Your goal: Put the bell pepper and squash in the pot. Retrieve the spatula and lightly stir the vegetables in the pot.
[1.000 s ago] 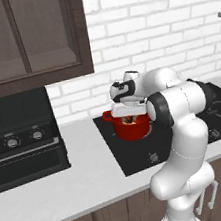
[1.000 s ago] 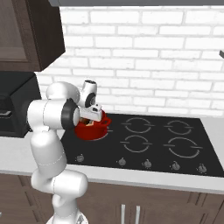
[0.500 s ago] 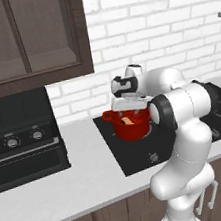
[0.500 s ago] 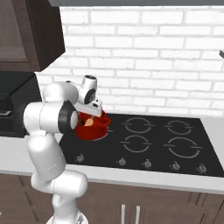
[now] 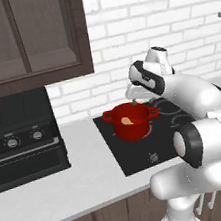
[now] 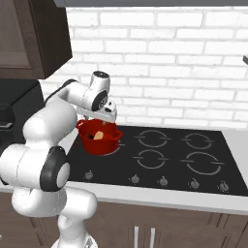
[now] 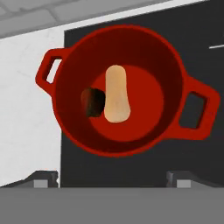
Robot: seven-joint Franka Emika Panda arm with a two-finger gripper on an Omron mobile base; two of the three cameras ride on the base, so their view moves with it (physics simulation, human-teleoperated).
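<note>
Since a moment ago, the white arm has lifted its two-finger gripper [image 7: 111, 178] up out of the squat shiny red pot [image 5: 134, 127], and the two dark finger tips now stand far apart with nothing between them. Before, the gripper was low over the pot; now it hangs just above the rim [image 6: 100, 115].

The smooth pale tan squash [image 7: 116, 95] lies on the floor of the pot, near the middle. In the left base view it shows as a small tan bit inside the red wall [image 5: 127, 121], and in the right base view too [image 6: 98, 135]. Right beside the squash, touching it, sits a small dark reddish lump [image 7: 92, 102]; it is too shadowed to tell what it is.

The pot stands on the back left corner of the flat black glass cooktop [image 6: 193, 169], close to the light grey counter [image 5: 68, 185]. Its two small loop handles stick out on opposite sides.
</note>
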